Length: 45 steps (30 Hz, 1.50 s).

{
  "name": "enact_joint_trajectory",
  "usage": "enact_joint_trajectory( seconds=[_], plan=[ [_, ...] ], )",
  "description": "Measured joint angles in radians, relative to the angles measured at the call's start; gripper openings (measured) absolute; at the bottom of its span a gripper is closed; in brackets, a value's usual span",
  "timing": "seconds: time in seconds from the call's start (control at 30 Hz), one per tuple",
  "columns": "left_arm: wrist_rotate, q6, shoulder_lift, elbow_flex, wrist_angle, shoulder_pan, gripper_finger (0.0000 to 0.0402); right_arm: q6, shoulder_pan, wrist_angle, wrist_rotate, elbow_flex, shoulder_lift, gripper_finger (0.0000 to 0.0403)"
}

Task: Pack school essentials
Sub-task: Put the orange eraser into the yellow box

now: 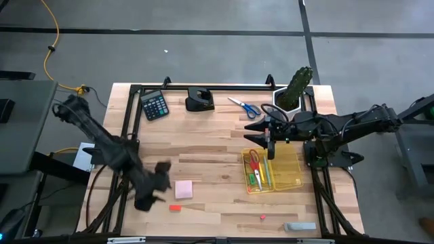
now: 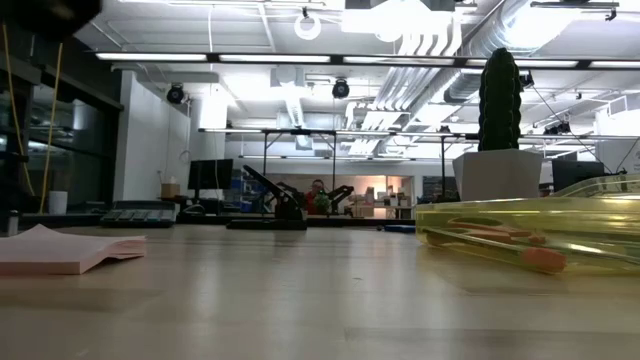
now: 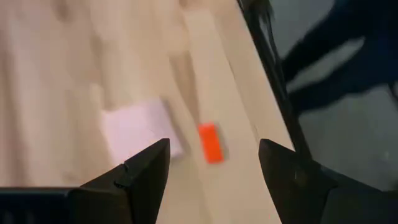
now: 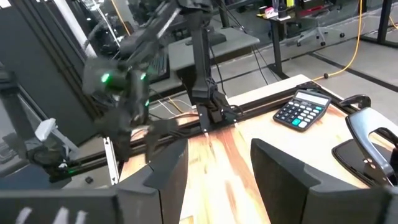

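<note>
pale butcher-block planks make up the wooden table (image 1: 203,163), framed by dark rails. from above, the left gripper (image 1: 157,184) moves quickly well above the table's front-left, just beside the square pink sticky pad (image 1: 184,189) and the small red-orange eraser block (image 1: 175,208). the right gripper (image 1: 269,139) hangs over the back edge of the clear yellow plastic tray (image 1: 290,171), where red-handled scissors (image 1: 254,163) and thin pens already lie with their long axes running front to back. blue-handled scissors (image 1: 245,106) lie apart near the back, angled across the planks, blades toward the back-left.

at table height, the pad's pages lift slightly at the right and the tray sits right, before the green cactus in a white pot (image 2: 498,130).

the left wrist camera shows its fingers spread wide and empty, the eraser between them and farther ahead, its long axis roughly along the reach. likely risk: closing off-centre could nip the pad's corner or flick the little block away.

the right wrist camera shows that gripper's fingers parted, holding nothing.
</note>
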Motion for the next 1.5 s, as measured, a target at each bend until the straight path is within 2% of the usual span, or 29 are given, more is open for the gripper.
enact_joint_trajectory(
  seconds=[0.2, 0.43, 0.77, 1.13, 1.23, 1.5],
  plan=[
    [-0.045, -0.121, 0.221, 0.000, 0.120, -0.104, 0.0237, 0.000, 0.000, -0.011, 0.000, 0.000, 0.000, 0.0167],
    [-0.078, -0.190, 0.388, 0.000, 0.212, -0.108, 0.0237, 0.000, 0.000, -0.058, 0.000, 0.000, 0.000, 0.0167],
    [-0.078, -0.286, 0.492, 0.000, 0.279, -0.122, 0.0237, 0.000, 0.000, -0.105, 0.000, 0.000, 0.000, 0.0167],
    [-0.118, -0.373, 0.575, 0.006, 0.269, -0.133, 0.0234, 0.004, -0.001, -0.106, 0.000, 0.000, 0.000, 0.0167],
    [-0.126, -0.385, 0.577, 0.006, 0.250, -0.133, 0.0212, 0.007, 0.000, -0.107, 0.000, 0.000, 0.000, 0.0167],
    [-0.144, -0.391, 0.577, 0.006, 0.209, -0.131, 0.0098, 0.007, 0.000, -0.109, 0.000, 0.000, 0.000, 0.0167]
  ],
)
